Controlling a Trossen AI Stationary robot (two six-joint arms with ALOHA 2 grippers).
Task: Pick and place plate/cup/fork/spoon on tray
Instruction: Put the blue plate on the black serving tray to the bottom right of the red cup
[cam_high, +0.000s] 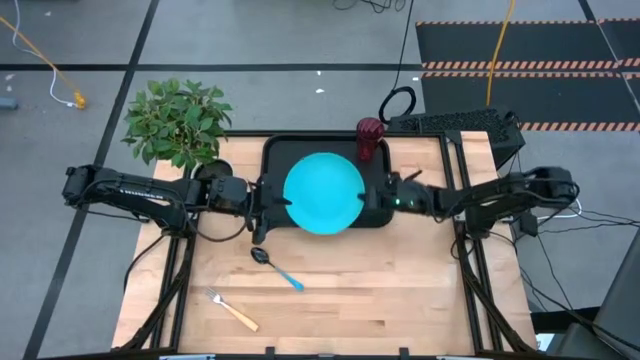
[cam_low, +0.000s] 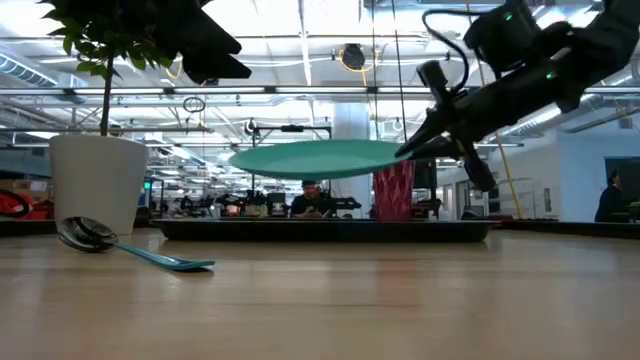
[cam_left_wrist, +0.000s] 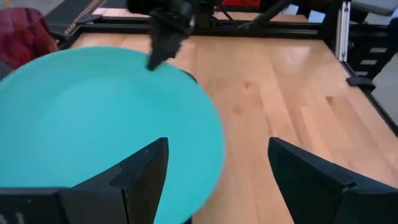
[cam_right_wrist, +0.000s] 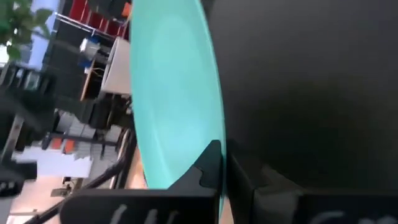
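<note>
1. The plate (cam_high: 324, 192) hangs level in the air above the tray (cam_high: 275, 152), clear of the tray floor, as the low view shows; from above it covers most of the tray's middle.
2. The right gripper (cam_high: 377, 197) comes in from the right side of the table (cam_high: 400, 290), and its jaws are closed on the plate's right rim, one finger above and one below the edge.
3. In the right wrist view the plate (cam_right_wrist: 171, 93) runs edge-on between that arm's dark fingers (cam_right_wrist: 211, 163), which pinch the rim.
4. The left gripper (cam_high: 268, 208) sits at the plate's left edge, just beside it; its jaws stand wide open with nothing between them.
5. The left wrist view shows those open fingers (cam_left_wrist: 146, 171) with the plate (cam_left_wrist: 99, 124) in front of them, its rim near one finger but not gripped.
6. The cup (cam_high: 370, 138) stands upright on the tray's far right corner, near the plate's rim.
7. The spoon (cam_high: 277, 268) lies on the bare wood in front of the tray, bowl toward the tray, handle pointing toward the table's front.
8. The fork (cam_high: 232, 310) lies nearer the front edge, left of the spoon and apart from it.
9. A potted plant (cam_high: 178, 122) stands at the table's far left corner, beside the left arm.
</note>
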